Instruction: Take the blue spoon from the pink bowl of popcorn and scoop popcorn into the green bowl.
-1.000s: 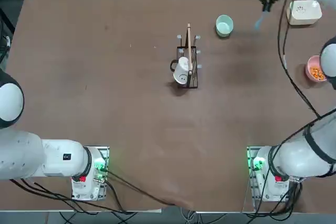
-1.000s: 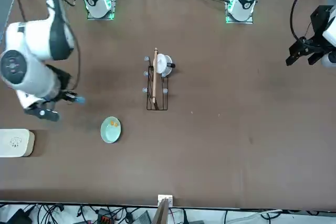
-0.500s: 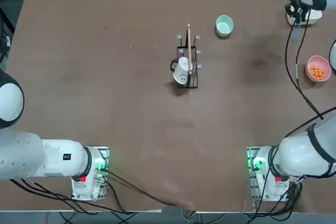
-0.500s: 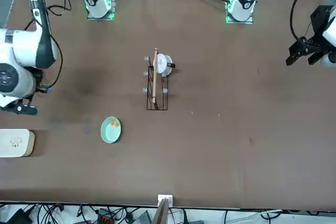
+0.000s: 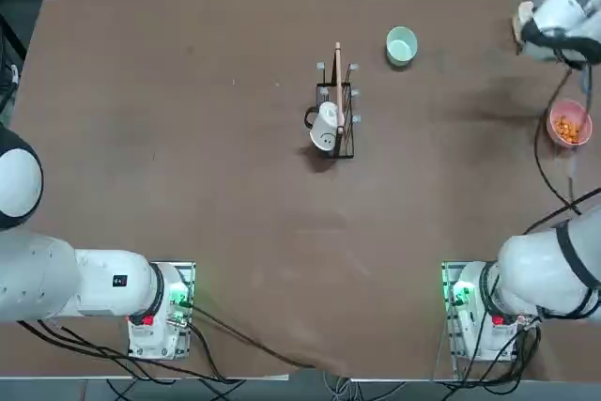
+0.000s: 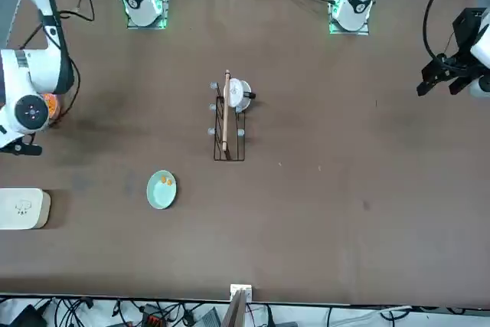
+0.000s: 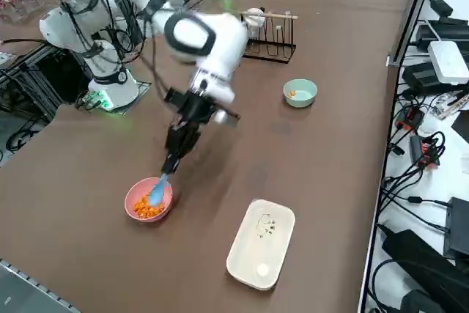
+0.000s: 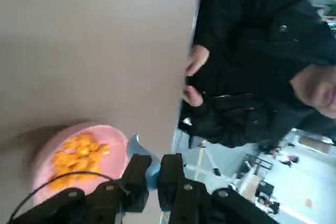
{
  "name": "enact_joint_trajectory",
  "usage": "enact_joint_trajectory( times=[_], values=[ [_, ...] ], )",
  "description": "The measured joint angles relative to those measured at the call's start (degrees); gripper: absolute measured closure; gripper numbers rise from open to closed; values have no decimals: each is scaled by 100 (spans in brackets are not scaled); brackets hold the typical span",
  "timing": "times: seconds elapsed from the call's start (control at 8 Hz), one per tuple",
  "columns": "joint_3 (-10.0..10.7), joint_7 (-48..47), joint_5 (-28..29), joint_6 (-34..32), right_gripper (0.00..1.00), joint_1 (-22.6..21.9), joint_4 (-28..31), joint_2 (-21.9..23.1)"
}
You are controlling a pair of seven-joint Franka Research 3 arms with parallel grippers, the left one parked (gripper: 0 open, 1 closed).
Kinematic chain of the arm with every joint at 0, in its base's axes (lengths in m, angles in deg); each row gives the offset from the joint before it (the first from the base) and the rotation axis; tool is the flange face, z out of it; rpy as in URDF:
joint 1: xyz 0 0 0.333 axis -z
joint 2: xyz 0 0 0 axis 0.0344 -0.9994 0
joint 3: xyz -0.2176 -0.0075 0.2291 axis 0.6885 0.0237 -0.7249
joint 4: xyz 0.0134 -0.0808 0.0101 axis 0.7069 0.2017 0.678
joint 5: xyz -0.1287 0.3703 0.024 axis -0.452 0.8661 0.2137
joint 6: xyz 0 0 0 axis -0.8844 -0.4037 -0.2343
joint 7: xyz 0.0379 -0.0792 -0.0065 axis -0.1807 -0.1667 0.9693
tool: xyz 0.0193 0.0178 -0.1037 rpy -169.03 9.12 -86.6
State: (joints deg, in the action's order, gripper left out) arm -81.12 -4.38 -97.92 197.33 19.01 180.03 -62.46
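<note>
Held the blue spoon (image 7: pixel 158 190) pinched in the right gripper (image 7: pixel 174 155), bowl end dipped over popcorn (image 7: pixel 149 208) in the pink bowl (image 7: pixel 133 197).

Right arm (image 7: pixel 198 34) had glossy white rounded link shells with dark joint seams and a black wrist section; black cables ran loosely along it. Its hand (image 8: pixel 148 169) was black, with two blocky square-edged fingers (image 8: pixel 137 167). The arm base (image 5: pixel 479 312) was white, on a mount with green indicator lights.
</note>
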Motion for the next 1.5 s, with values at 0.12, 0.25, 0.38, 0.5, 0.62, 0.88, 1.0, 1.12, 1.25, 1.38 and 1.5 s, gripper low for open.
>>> enact_joint_trajectory(
  times=[0.12,0.25,0.38,0.5,0.62,0.88,1.0,1.12,1.25,1.38,1.5],
  values=[
    [0,-511,-350,142,87,121,278,-28],
    [-29,-848,-452,128,87,109,418,-37],
    [-99,-1040,-459,2,87,41,458,-36],
    [-142,-1243,-458,-136,87,-74,488,-36],
    [-164,-1492,-458,-228,87,-204,542,-46],
    [-169,-1902,-458,-291,87,-353,677,-184],
    [-156,-1968,-458,-302,87,-344,691,-290],
    [-142,-1977,-458,-307,86,-331,691,-351],
    [-139,-1977,-458,-316,69,-322,690,-367],
    [-139,-1977,-458,-324,52,-319,679,-364],
    [-139,-1977,-412,-325,34,-320,649,-353]
  ],
)
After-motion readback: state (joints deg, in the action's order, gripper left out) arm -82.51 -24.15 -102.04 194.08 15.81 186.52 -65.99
